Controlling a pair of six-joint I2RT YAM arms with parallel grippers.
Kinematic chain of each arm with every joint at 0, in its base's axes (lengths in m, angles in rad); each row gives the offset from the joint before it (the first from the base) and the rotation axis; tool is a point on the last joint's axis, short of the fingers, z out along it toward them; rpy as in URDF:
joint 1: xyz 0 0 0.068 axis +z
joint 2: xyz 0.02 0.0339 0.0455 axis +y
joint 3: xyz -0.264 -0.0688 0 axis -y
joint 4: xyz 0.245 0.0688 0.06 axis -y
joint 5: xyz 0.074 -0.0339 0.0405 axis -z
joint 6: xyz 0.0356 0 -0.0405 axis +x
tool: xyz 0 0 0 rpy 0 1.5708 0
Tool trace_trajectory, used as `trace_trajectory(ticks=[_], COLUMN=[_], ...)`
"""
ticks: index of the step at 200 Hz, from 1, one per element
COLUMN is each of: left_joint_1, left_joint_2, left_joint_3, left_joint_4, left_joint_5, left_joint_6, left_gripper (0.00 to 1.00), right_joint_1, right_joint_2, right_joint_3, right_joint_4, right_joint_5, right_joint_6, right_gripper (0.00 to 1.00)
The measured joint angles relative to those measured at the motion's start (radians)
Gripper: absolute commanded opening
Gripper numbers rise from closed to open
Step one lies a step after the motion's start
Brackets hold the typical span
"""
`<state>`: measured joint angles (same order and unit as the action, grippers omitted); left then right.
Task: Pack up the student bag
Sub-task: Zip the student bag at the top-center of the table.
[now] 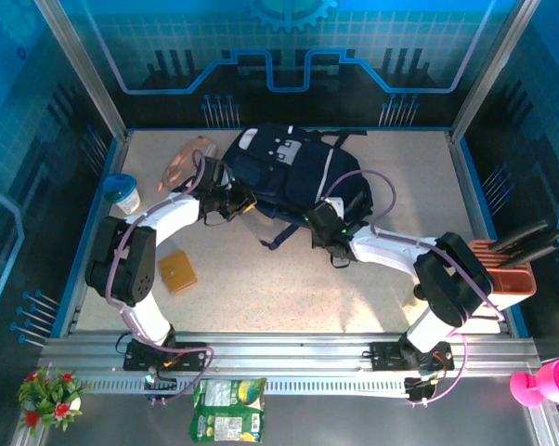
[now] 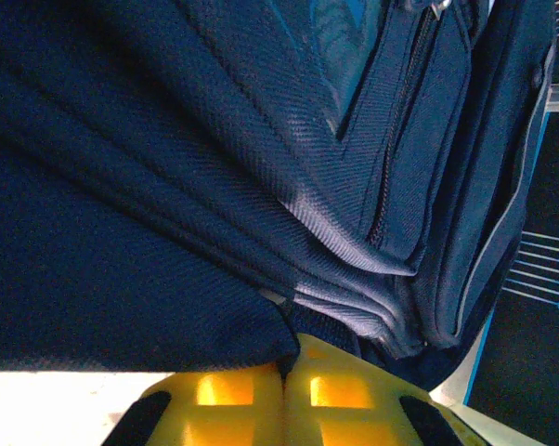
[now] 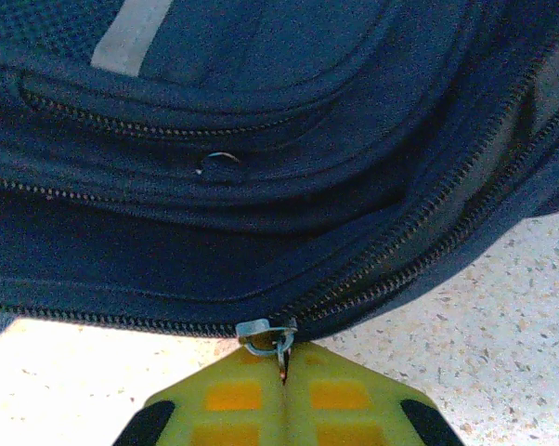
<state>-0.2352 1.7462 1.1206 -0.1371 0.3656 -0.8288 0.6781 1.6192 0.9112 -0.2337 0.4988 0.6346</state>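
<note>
Student bag (image 1: pixel 289 172): lies flat at the far middle of the table (image 1: pixel 289 288), between the two arms.
Left gripper (image 2: pixel 284 364): jaws pressed together, pinching a fold of the bag's navy fabric at its left edge.
Right gripper (image 3: pixel 284 367): jaws closed on the metal zipper pull (image 3: pixel 264 333) at the bag's near right edge.
Pink pouch (image 1: pixel 188 160): beside the bag's far-left corner.

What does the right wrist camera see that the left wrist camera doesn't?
Right wrist: the right end effector shut on a metal zipper pull at the bag's bottom edge, and a small wire ring higher up. Left wrist: the left end effector pinching a fold of fabric, with a dark wall with blue lines beside it. Both: the navy student bag up close and yellow fingers pressed together.
</note>
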Motion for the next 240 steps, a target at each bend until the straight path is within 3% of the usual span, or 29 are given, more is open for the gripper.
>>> trace_trajectory(ticks=[37, 54, 72, 90, 106, 120, 187, 240], left_joint_1=[0.013, 0.021, 0.027, 0.034, 0.042, 0.049, 0.046, -0.01], left_joint_2=[0.099, 0.162, 0.214, 0.228, 0.225, 0.21, 0.07, 0.087], left_joint_3=[0.129, 0.219, 0.294, 0.313, 0.301, 0.255, -0.126, -0.154], left_joint_4=[-0.033, -0.061, -0.07, -0.068, -0.058, -0.037, 0.175, 0.296], left_joint_5=[0.002, 0.001, -0.005, -0.016, -0.024, -0.027, 0.016, 0.034], left_joint_6=[0.03, 0.063, 0.089, 0.097, 0.098, 0.09, -0.109, -0.212], left_gripper=[0.0, 0.11, 0.34, 0.41, 0.55, 0.61, 0.66, 0.55], right_joint_1=[-0.018, -0.018, -0.018, -0.013, -0.002, 0.011, 0.046, 0.047], right_joint_2=[0.0, 0.0, 0.003, 0.031, 0.074, 0.116, 0.237, 0.24], right_joint_3=[0.011, 0.026, 0.052, 0.097, 0.146, 0.188, 0.299, 0.307], right_joint_4=[0.018, 0.024, 0.025, 0.024, 0.022, 0.018, 0.016, 0.008], right_joint_5=[-0.122, -0.178, -0.236, -0.291, -0.327, -0.355, -0.425, -0.431], right_joint_6=[-0.087, -0.1, -0.101, -0.097, -0.089, -0.079, -0.04, -0.032], right_gripper=[0.0, 0.0, 0.0, 0.0, 0.0, 0.0, 0.0, 0.0])
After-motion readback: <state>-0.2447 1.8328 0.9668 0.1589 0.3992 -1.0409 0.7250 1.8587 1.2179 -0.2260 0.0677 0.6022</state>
